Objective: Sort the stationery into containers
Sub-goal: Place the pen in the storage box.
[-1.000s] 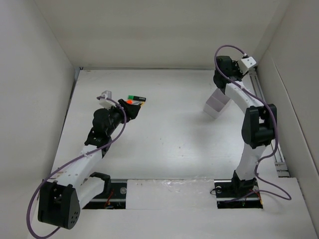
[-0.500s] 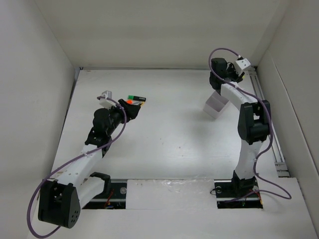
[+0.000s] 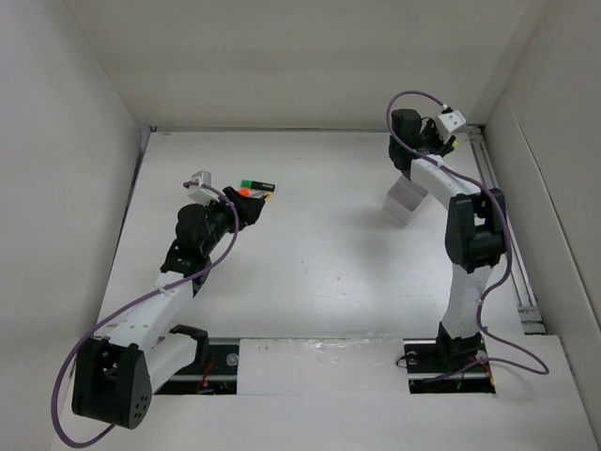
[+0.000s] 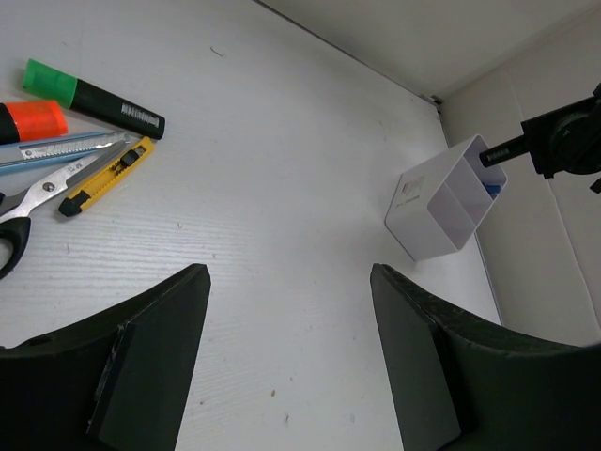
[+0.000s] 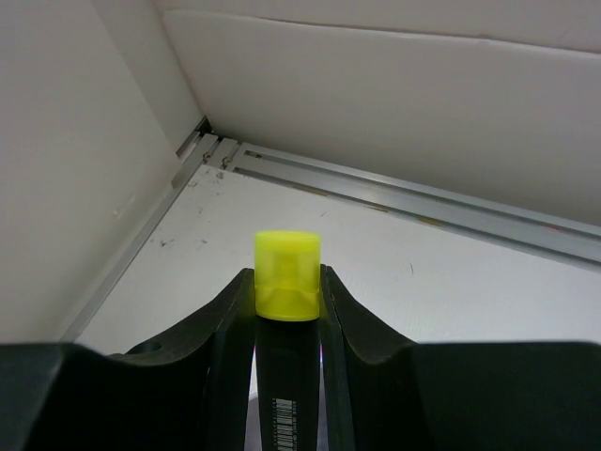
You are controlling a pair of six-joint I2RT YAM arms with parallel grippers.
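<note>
The right claw [image 5: 286,275] is partly closed on the barrel of a yellow-capped marker [image 5: 286,258], whose lower end, in the left wrist view, sits at the open top of the white box [image 4: 420,218] at the bench's [image 4: 282,169] far right; which compartment cannot be told. It should hold the marker steep and sink it well below the rim before letting go, so the box is not nudged. The left claw [image 4: 288,272] hovers wide open and empty near the green-ended marker [image 4: 94,97] and scissors [image 4: 23,211].

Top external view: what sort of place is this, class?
Probably a robot test cell: white walls enclose the table, left arm and right arm are bolted to its edge, stationery lies ready.
</note>
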